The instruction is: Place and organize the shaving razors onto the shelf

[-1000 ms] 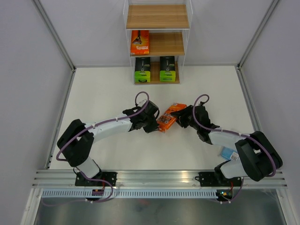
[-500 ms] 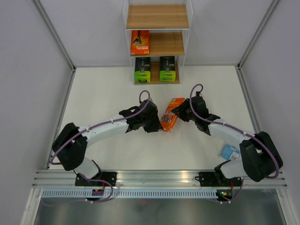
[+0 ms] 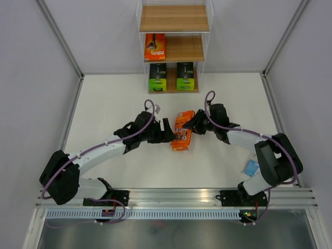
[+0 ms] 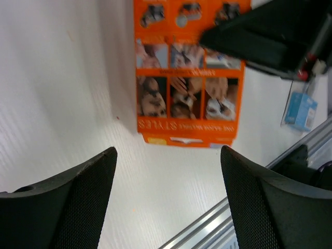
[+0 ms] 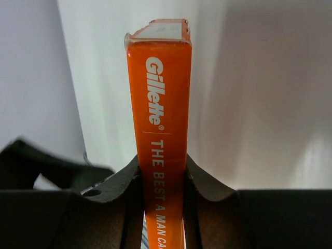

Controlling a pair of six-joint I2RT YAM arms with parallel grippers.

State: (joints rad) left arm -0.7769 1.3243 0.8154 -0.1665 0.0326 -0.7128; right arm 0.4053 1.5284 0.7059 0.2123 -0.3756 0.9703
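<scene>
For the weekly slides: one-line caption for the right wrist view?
Right gripper clamped on the narrow edge of an orange razor pack, brand name facing the camera.

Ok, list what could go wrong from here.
1. The right pincer clamps the orange pack only by one thin edge; it may pivot or slip on the way to the shelf.
2. The open left pincer sits close beside that pack and could knock it.
3. The light blue pack lies by the right arm and could get swept.
</scene>
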